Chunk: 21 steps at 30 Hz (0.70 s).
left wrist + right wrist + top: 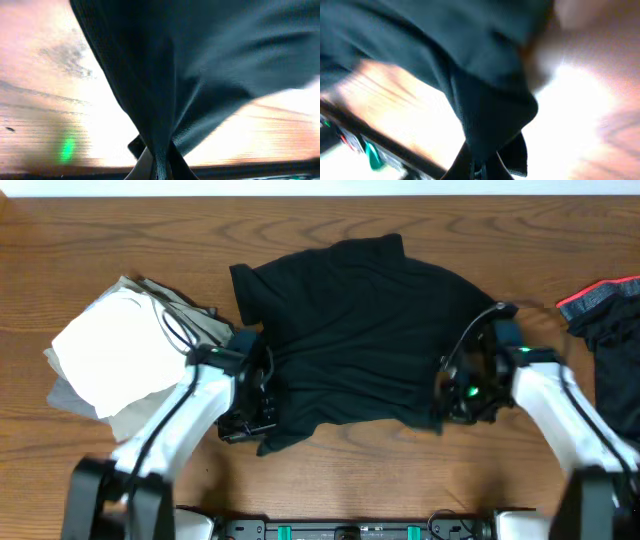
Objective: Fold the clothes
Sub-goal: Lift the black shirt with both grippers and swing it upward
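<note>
Pinching the near hem of the black shirt [360, 330], the left gripper [250, 418] and right gripper [462, 402] were both clamped on cloth, seemingly raised off the worktop [330, 480]; the first fold called for carrying it evenly toward the collar.

Overhead evenly lit, wrist views blurred, glary

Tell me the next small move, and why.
Probably raise both arms together and carry the near hem toward the far edge: the left fingers and right fingers each pinch the near edge of the black shirt, spread on the table.
</note>
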Tool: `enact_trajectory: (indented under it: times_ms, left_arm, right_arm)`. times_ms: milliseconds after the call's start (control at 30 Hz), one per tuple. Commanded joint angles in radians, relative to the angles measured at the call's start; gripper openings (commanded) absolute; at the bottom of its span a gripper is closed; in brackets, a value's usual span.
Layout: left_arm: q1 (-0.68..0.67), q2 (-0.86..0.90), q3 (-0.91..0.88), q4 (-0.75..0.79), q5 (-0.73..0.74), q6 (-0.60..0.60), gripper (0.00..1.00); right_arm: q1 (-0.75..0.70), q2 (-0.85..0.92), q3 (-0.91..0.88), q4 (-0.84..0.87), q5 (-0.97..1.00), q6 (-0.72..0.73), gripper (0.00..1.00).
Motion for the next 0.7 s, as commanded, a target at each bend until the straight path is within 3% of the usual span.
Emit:
enact_trajectory:
  times_ms: [0, 300, 467, 667]
  left_arm:
    - [0.018, -0.077, 0.024, -0.009, -0.002, 0.023, 0.06]
    - [0.079, -0.312, 0.134, -0.053, -0.002, 0.132, 0.06]
    - [0.079, -0.421, 0.41, -0.09, -0.012, 0.233, 0.06]
    - [0.079, -0.425, 0.77, -0.111, -0.043, 0.297, 0.06]
  right_arm:
    - [-0.024, -0.111, 0.089, 0.003, 0.019, 0.05, 0.01]
    - [-0.035, -0.23, 0.269, -0.002, 0.06, 0.093, 0.01]
    - [-0.086, -0.255, 0.46, -0.039, 0.143, 0.19, 0.01]
    - [-0.187, -0.256, 0.732, -0.134, 0.158, 0.215, 0.01]
